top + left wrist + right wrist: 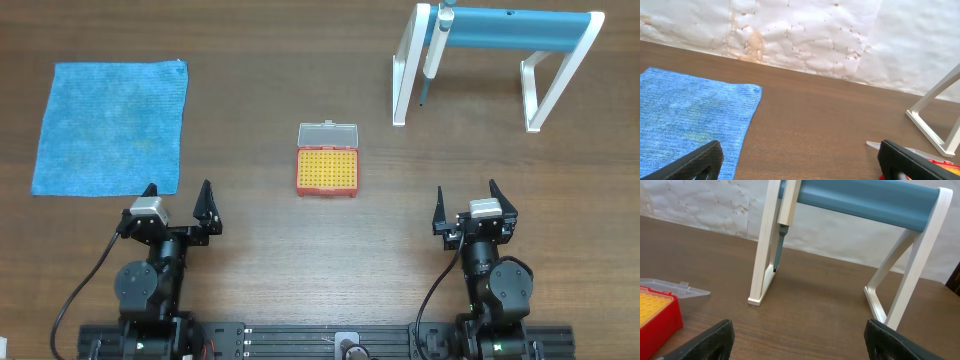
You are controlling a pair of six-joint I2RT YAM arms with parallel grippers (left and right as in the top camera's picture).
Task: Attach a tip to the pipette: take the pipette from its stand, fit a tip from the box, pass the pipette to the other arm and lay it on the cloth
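Note:
The pipette (433, 55) hangs from the left end of a white stand with a blue bar (510, 30) at the back right; in the right wrist view the pipette (782, 230) points down beside the stand's leg (765, 245). A red tip box (327, 170) with yellow tips and its clear lid open sits mid-table. The blue cloth (110, 128) lies flat at the back left. My left gripper (178, 198) is open near the front, just below the cloth. My right gripper (467, 198) is open at the front right, well short of the stand. Both hold nothing.
Brown wooden tabletop (300, 260) lies bare between the arms. A white papered wall (815, 35) rises behind the table. The red box's edge (657, 312) shows in the right wrist view, and the cloth (685, 120) in the left wrist view.

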